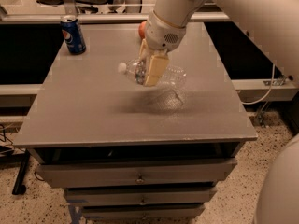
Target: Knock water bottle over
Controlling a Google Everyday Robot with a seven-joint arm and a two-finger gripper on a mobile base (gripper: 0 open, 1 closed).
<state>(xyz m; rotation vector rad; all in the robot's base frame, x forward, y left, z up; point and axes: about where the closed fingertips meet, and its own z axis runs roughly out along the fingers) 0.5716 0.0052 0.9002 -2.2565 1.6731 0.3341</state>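
Note:
The water bottle (174, 76) is a clear ribbed plastic bottle with a white cap pointing left. It lies almost level in the air, a little above the grey table (93, 106), with its shadow and glints on the tabletop below it. My gripper (152, 69) comes down from the upper right on a white arm. Its cream fingers (154, 71) are closed around the bottle near the neck end, hiding part of the label.
A blue Pepsi can (73, 34) stands upright at the table's back left corner. A reddish-orange object (142, 30) sits at the back, partly hidden behind my arm. The table has drawers below its front edge. A dark gap lies on each side.

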